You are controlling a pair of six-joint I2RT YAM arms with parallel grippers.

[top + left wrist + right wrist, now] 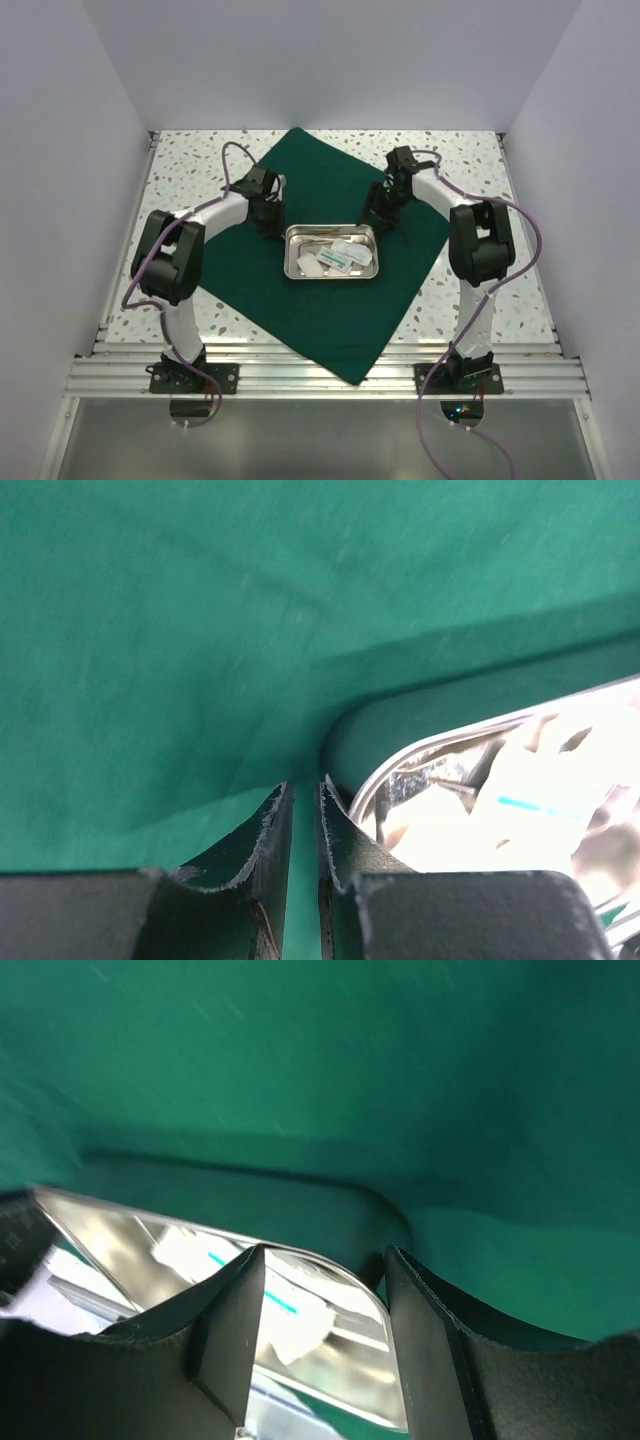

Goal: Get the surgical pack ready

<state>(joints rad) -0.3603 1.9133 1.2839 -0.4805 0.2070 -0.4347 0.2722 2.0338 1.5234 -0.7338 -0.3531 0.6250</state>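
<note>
The surgical pack (330, 325) is a dark green drape spread flat as a diamond on the table. It fills the left wrist view (250, 610) and the right wrist view (350, 1060). A steel tray (289, 255) sits at its middle. My left gripper (265, 226) is down on the cloth at the tray's far left corner (470, 800). Its tips (305, 783) stand only a narrow slit apart, with green cloth showing in the slit. My right gripper (376, 222) is open at the far right corner. Its jaws (324, 1250) straddle the tray's rim (330, 1330).
White packets with teal marks (338, 257) lie in the tray. The speckled tabletop (180, 160) shows around the drape. White walls close in the left, right and back. An aluminium rail (320, 375) runs along the near edge, with the drape's near corner over it.
</note>
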